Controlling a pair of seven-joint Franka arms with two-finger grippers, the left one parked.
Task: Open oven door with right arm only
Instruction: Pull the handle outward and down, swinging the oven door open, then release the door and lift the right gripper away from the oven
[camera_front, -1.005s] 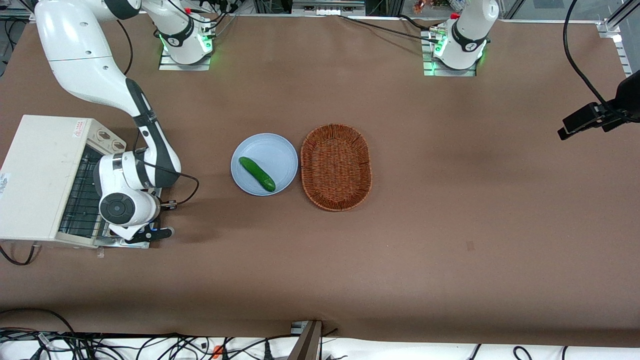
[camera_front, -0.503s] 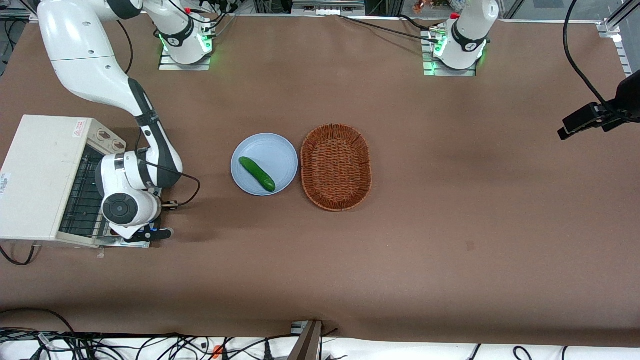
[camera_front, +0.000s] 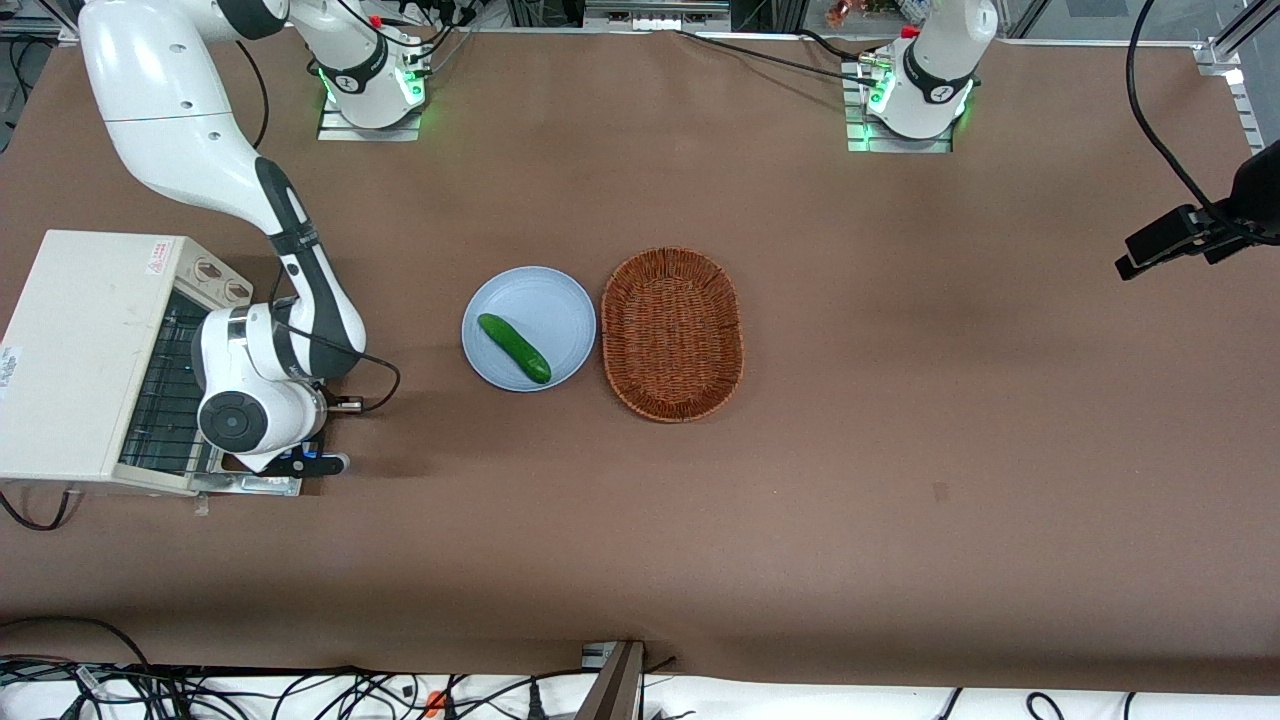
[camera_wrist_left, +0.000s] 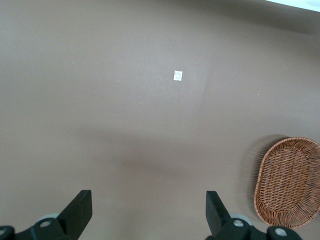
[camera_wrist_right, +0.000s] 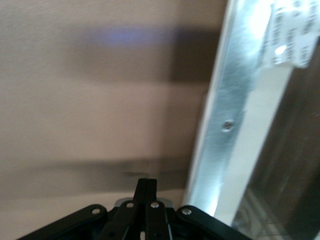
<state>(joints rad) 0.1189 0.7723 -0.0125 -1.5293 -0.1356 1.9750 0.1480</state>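
Note:
The cream-white toaster oven (camera_front: 85, 350) stands at the working arm's end of the table. Its oven door (camera_front: 250, 485) is swung down and lies flat on the table in front of the oven, mostly hidden under my wrist. The wire rack (camera_front: 165, 390) inside shows. The door's shiny metal-framed inner side (camera_wrist_right: 225, 125) shows in the right wrist view. The right arm (camera_front: 300, 290) bends down over the door. My gripper (camera_front: 300, 463) hangs just above the door's outer edge, with its fingers (camera_wrist_right: 147, 182) shut together and nothing between them.
A pale blue plate (camera_front: 560, 300) with a green cucumber (camera_front: 513, 348) on it lies mid-table. A brown wicker basket (camera_front: 672, 333) lies beside it, toward the parked arm's end, and also shows in the left wrist view (camera_wrist_left: 287, 182). Two round knobs (camera_front: 220, 278) sit on the oven's front.
My wrist has shifted only slightly over the lowered door. The door, plate and basket have not moved.

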